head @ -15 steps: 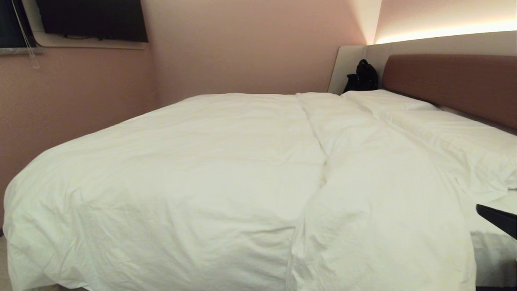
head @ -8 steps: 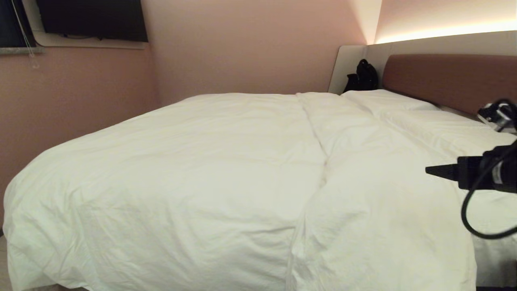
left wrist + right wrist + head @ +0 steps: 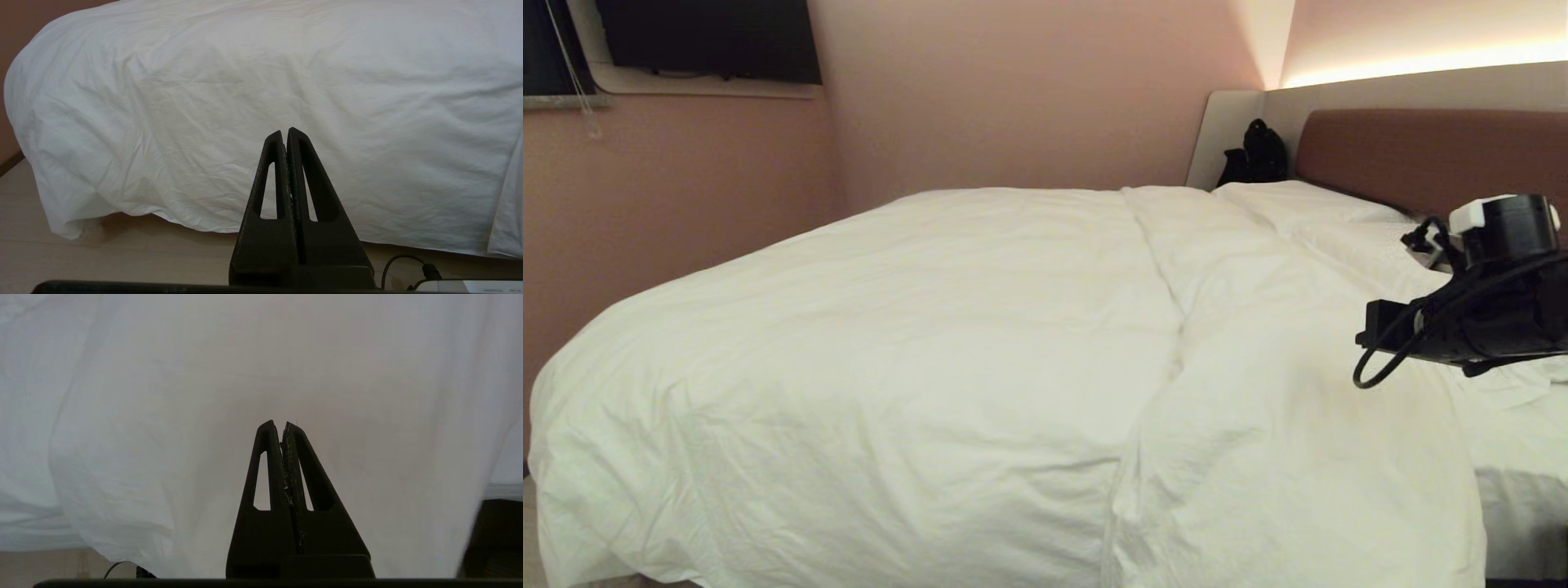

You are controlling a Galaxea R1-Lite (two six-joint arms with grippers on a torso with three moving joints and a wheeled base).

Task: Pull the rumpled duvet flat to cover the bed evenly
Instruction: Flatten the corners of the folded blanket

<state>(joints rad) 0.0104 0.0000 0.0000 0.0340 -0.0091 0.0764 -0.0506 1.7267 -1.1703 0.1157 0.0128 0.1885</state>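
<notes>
We find ourselves in a bedroom, likely a hotel room: a wide bed (image 3: 1515, 498) under a white duvet (image 3: 931, 367), pillows (image 3: 1307, 204) against a brownish-red padded headboard (image 3: 1421, 155), pink walls (image 3: 1013, 90), a wall-mounted screen (image 3: 707, 37), and concealed strip lighting (image 3: 1421, 65) above.

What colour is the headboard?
Brownish-red, plain, no pattern. The headboard shows best in the head view, behind the pillows.
</notes>
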